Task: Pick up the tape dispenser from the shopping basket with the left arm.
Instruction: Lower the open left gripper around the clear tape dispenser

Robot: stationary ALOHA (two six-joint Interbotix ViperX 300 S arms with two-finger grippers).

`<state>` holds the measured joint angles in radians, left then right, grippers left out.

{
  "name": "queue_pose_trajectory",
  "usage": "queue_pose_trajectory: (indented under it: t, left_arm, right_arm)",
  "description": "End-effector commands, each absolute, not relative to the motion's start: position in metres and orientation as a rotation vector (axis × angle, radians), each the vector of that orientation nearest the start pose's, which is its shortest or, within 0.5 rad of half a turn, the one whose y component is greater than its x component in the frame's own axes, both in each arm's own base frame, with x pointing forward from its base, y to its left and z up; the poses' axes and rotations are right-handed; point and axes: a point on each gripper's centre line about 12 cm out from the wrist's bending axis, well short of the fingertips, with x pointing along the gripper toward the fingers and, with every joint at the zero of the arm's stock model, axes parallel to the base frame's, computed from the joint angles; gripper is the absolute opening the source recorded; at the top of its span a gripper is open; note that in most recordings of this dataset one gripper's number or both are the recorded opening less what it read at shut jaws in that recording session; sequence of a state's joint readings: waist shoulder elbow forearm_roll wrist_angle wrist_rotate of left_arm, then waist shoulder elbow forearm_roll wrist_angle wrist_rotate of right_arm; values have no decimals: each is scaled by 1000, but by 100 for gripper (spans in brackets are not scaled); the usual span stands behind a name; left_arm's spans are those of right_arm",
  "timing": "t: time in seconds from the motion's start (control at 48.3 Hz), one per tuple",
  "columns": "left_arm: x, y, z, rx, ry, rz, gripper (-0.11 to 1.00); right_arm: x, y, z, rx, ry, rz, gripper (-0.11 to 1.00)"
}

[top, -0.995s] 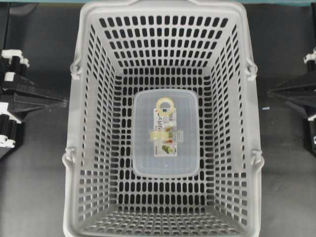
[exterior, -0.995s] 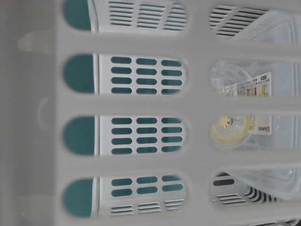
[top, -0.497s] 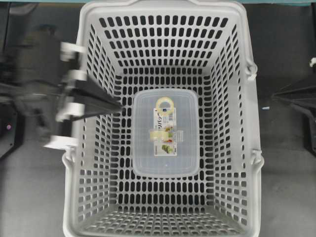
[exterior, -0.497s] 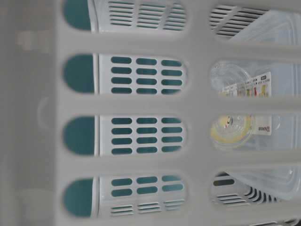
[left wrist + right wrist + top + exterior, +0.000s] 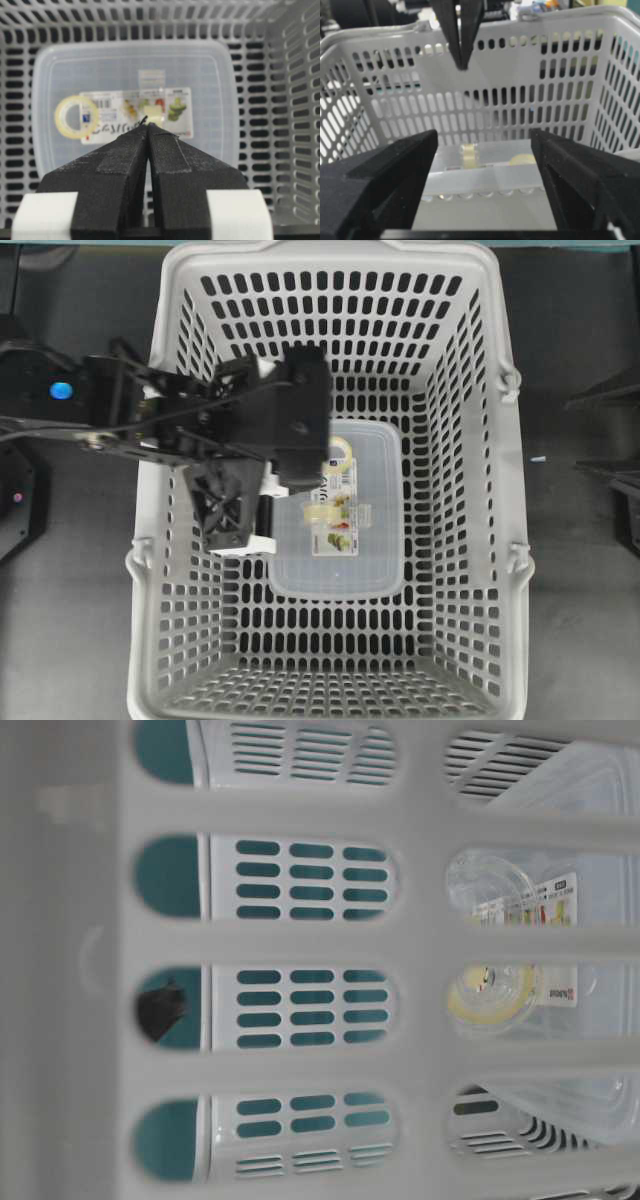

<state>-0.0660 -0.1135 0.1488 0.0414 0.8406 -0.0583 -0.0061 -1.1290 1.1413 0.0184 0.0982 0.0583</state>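
Note:
The tape dispenser (image 5: 345, 555) lies flat in the middle of the shopping basket's (image 5: 478, 490) floor, yellow ring toward the back. The left arm (image 5: 120, 415) reaches in over the basket's left rim. My left gripper (image 5: 148, 125) points down, shut and empty, its tips hanging above the dispenser (image 5: 135, 80) without touching it. The right wrist view shows those fingers (image 5: 462, 45) high, near rim height, well above the dispenser (image 5: 475, 167). My right gripper (image 5: 483, 137) stands open and empty, outside the basket at the right (image 5: 573, 436).
The basket's slotted walls (image 5: 295, 100) close in on all sides of the dispenser. The floor around the pack is bare. In the table-level view a dark bit of the left gripper (image 5: 160, 1010) shows through a slot, left of the dispenser (image 5: 495, 1000).
The left arm swung from the table at the left in over the basket and turned its gripper downward. The right gripper's fingers parted.

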Motion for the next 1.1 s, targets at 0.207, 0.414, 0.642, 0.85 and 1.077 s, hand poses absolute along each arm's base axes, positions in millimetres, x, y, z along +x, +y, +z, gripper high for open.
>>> queue_pose_trajectory:
  t: [0.207,0.414,0.642,0.85,1.077]
  left_arm:
    - [414,-26,321,21,925,-22,22]
    - [426,-28,286,26,1020,-20,81]
    - [439,-26,246,28,1118,-12,90]
    - [443,-24,233,28,1147,-6,90]
    - [446,-26,224,20,1156,-4,90]
  right_arm:
    - [173,2,301,78,86,9,71]
    - [173,3,301,77,85,17,71]
    - [173,3,300,77,85,17,71]
    - [173,3,299,77,90,17,71]
    - [173,3,299,77,90,17,71]
